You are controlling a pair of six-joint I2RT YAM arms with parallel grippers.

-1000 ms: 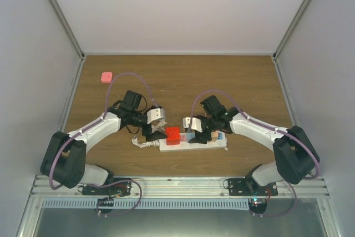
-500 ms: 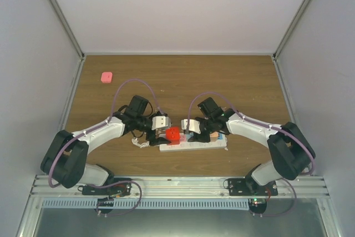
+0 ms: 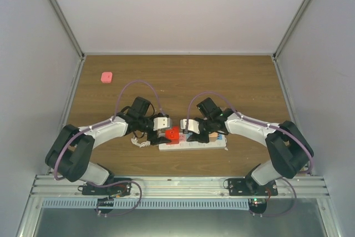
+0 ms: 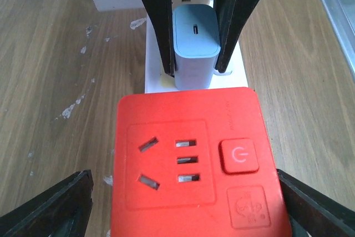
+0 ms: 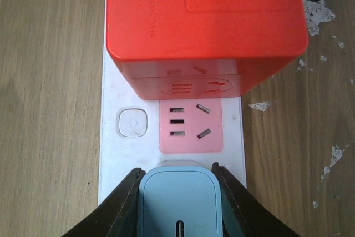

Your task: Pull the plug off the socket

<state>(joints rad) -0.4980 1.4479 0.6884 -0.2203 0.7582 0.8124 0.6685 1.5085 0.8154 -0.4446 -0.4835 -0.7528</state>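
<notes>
Far left on the wooden table (image 3: 183,81), well apart from everything else, lies a small pink block (image 3: 106,76). Nearer the front, the white twisted cord (image 3: 141,142) bunches at the left end of the power strip (image 3: 215,144), which lies flat and lengthwise across the table's near middle, between the two arms. The left gripper (image 3: 168,132) reaches in from that side with its jaws apart, one finger (image 4: 52,206) on each side of the red cube adapter (image 4: 191,159). There is a clear gap on one side, and the other finger stands just beside the cube's edge. The cube sits plugged upright into the strip and covers one outlet. Its top face carries two sets of socket slots and a round-marked power button. Just right of it, the strip (image 5: 117,159) is white and long, with a rounded push button (image 5: 132,122) and a bare pink outlet panel (image 5: 190,126). Next along stands a blue-grey charger (image 5: 178,203), also plugged in upright, with a slim port slot in its top. The right gripper (image 5: 178,206) is clamped on this charger, its black fingers pressed to both flanks. The red cube stands close to the left of them. White flecks mark the wood beside the strip.
</notes>
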